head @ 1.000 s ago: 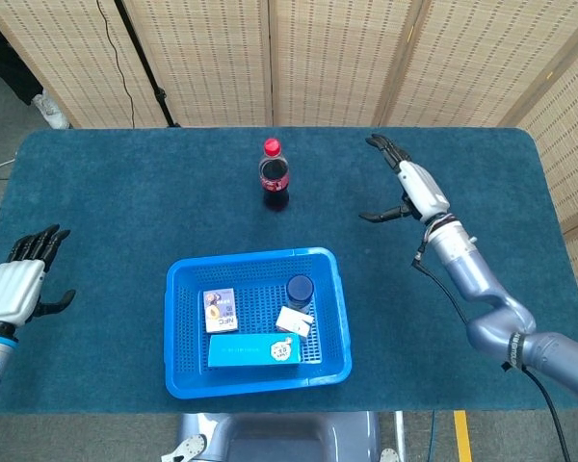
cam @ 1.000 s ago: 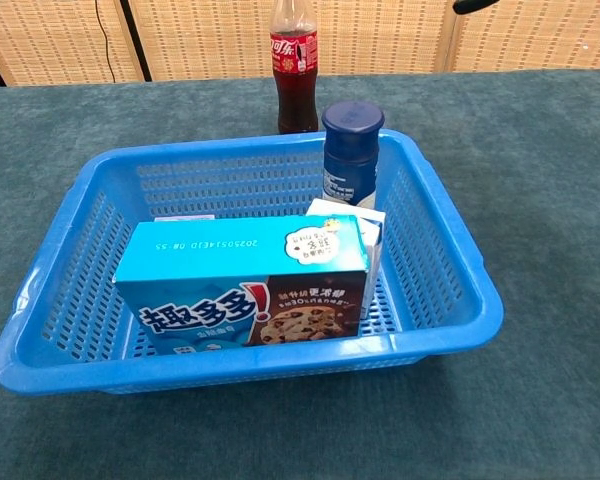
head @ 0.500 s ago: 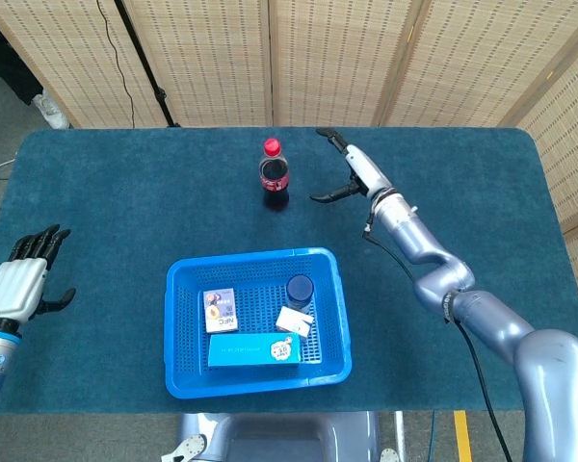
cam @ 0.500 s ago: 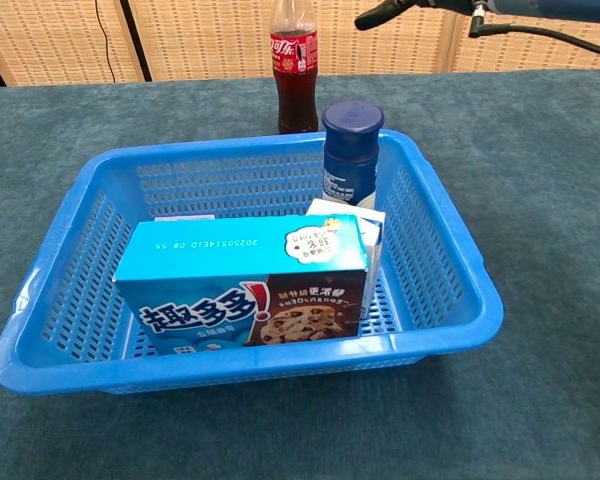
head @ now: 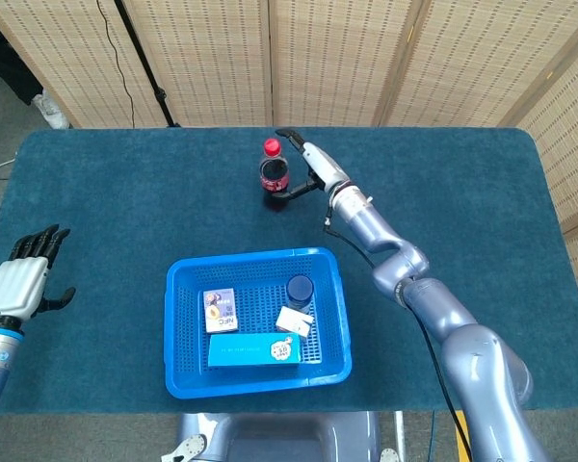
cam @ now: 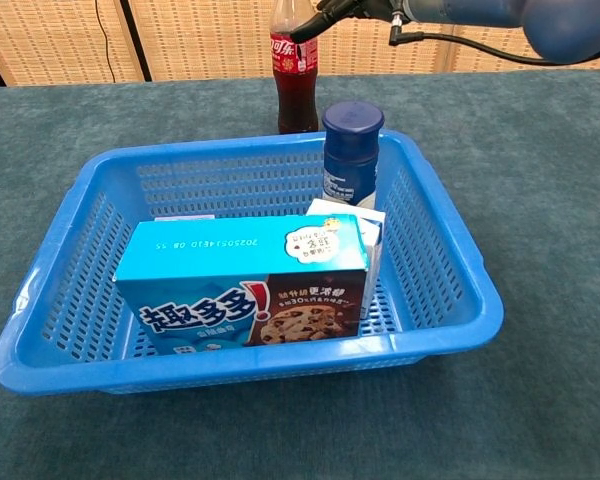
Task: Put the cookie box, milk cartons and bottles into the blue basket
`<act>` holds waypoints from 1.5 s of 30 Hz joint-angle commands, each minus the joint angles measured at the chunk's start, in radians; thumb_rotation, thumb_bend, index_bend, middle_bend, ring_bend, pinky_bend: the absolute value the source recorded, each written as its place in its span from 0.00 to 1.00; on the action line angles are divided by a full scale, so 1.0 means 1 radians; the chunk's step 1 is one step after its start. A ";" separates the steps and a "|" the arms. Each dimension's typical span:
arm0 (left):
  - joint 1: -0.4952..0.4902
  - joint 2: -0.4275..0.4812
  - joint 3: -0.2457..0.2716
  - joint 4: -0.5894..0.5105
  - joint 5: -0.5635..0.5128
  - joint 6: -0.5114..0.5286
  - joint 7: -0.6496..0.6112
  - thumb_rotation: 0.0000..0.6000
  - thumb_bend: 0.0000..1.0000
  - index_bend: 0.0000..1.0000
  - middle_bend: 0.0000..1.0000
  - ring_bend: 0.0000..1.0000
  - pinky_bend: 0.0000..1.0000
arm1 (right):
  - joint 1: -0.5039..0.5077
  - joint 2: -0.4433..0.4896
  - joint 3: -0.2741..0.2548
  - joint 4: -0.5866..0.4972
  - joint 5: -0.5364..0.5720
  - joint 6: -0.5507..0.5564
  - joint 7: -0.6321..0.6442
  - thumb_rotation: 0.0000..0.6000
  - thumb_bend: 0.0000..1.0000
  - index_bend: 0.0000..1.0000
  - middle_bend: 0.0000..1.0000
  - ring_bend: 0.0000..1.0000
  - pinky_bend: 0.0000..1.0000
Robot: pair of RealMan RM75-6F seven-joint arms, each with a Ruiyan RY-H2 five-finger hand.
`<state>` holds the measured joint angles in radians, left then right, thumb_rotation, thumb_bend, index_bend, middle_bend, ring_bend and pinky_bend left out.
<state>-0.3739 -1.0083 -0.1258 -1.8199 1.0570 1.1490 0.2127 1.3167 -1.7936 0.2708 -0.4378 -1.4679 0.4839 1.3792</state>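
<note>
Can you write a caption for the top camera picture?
Right hand reaching the cola bottle beyond the blue basket.

The blue basket sits front and centre on the teal table, with the cookie box lying along its near wall and a white milk carton tucked just behind the box's right end. Behind that stands a dark-blue capped bottle against the far wall. Outside the basket, just past its far rim, the cola bottle stands upright — and the right hand is up at its neck, dark fingers beside the label, contact hard to make out.
</note>
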 commanded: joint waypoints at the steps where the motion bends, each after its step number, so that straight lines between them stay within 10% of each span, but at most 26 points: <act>1: 0.000 0.000 -0.001 0.000 -0.003 0.000 0.000 1.00 0.29 0.00 0.00 0.00 0.00 | 0.029 -0.064 0.022 0.092 0.043 -0.023 -0.023 1.00 0.00 0.03 0.06 0.08 0.20; 4: 0.000 0.001 -0.001 0.002 -0.007 -0.001 -0.002 1.00 0.29 0.00 0.00 0.00 0.00 | 0.033 -0.087 0.039 0.132 0.073 -0.032 -0.052 1.00 0.03 0.26 0.33 0.37 0.52; 8: -0.002 0.002 -0.001 0.002 -0.006 -0.004 -0.004 1.00 0.29 0.00 0.00 0.00 0.00 | 0.023 -0.091 0.039 0.136 0.083 -0.018 -0.082 1.00 0.32 0.52 0.55 0.58 0.75; 22: 0.006 0.018 0.009 -0.009 0.038 -0.005 -0.038 1.00 0.29 0.00 0.00 0.00 0.00 | -0.058 -0.010 0.044 0.026 0.092 0.165 -0.122 1.00 0.47 0.60 0.60 0.64 0.84; 45: 0.027 0.052 0.028 -0.030 0.143 0.004 -0.115 1.00 0.29 0.00 0.00 0.00 0.00 | -0.416 0.778 0.076 -1.243 0.132 0.413 -0.495 1.00 0.47 0.60 0.60 0.64 0.84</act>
<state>-0.3483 -0.9574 -0.0988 -1.8488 1.1971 1.1510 0.0998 0.9703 -1.1478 0.3299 -1.5217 -1.3491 0.8583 0.9606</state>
